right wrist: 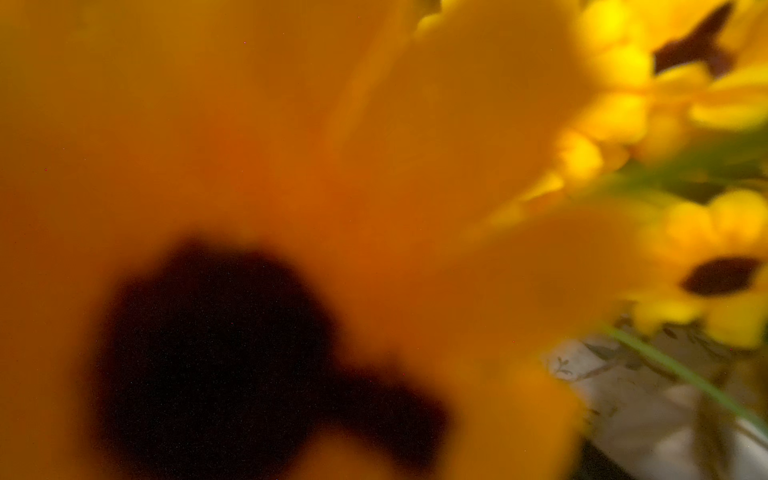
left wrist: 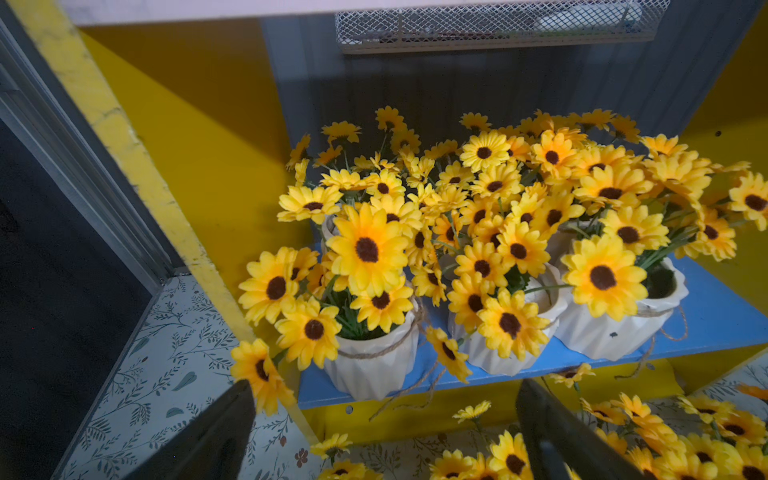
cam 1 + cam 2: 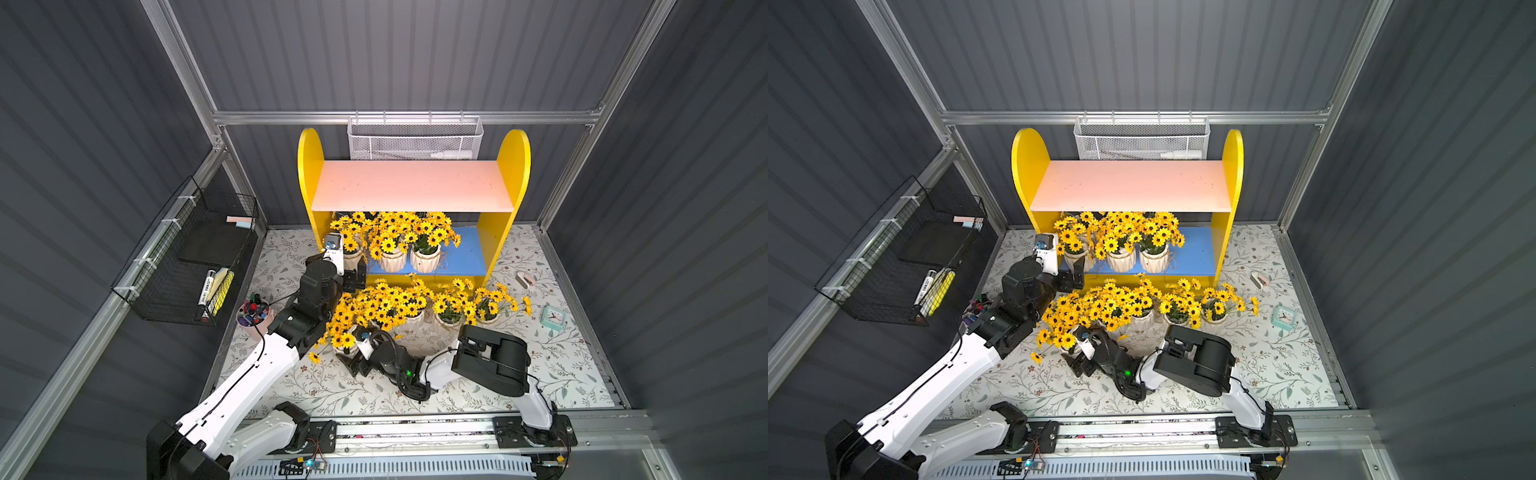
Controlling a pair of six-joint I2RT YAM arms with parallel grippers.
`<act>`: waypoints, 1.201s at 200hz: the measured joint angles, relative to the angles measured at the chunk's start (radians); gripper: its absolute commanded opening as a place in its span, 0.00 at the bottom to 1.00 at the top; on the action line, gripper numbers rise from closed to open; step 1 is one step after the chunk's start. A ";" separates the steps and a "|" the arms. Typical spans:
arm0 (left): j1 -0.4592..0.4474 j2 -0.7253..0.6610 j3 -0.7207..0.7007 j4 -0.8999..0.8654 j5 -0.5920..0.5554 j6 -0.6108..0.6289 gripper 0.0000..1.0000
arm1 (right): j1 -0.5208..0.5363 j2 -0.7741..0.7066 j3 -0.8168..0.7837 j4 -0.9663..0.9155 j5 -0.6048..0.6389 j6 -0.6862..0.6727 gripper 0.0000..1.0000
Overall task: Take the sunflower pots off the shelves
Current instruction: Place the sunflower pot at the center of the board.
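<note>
Blue board (image 2: 706,316) holds the pots (image 3: 424,259) left to clear, at least three in its front row; the rest stand on the counter (image 3: 540,374) before the shelves (image 3: 515,166). Your left pincer (image 2: 385,388), jaws spread wide, faces the end pot (image 2: 372,365) beside the yellow side panel (image 2: 187,166). Go in low, straddle the ribbed body under the twine (image 2: 376,354) (not the blooms (image 2: 368,249)), close squarely, then lift before drawing out. Your right pincer (image 3: 358,366) sits against a pot (image 3: 345,352) on the counter; whether it grips, I cannot tell.

A blurred sunflower (image 1: 257,232) fills the right wrist view, hiding the right tool (image 3: 356,366).
</note>
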 measured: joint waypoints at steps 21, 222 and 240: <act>0.000 0.000 0.000 0.000 0.006 0.000 1.00 | 0.006 0.000 -0.001 0.002 0.000 0.015 0.99; 0.000 -0.014 -0.001 0.023 0.208 -0.003 0.99 | 0.051 -0.501 -0.328 -0.345 0.203 0.057 0.99; 0.000 -0.014 -0.002 0.035 0.257 0.000 1.00 | 0.055 -0.623 -0.322 -0.495 0.227 0.087 0.99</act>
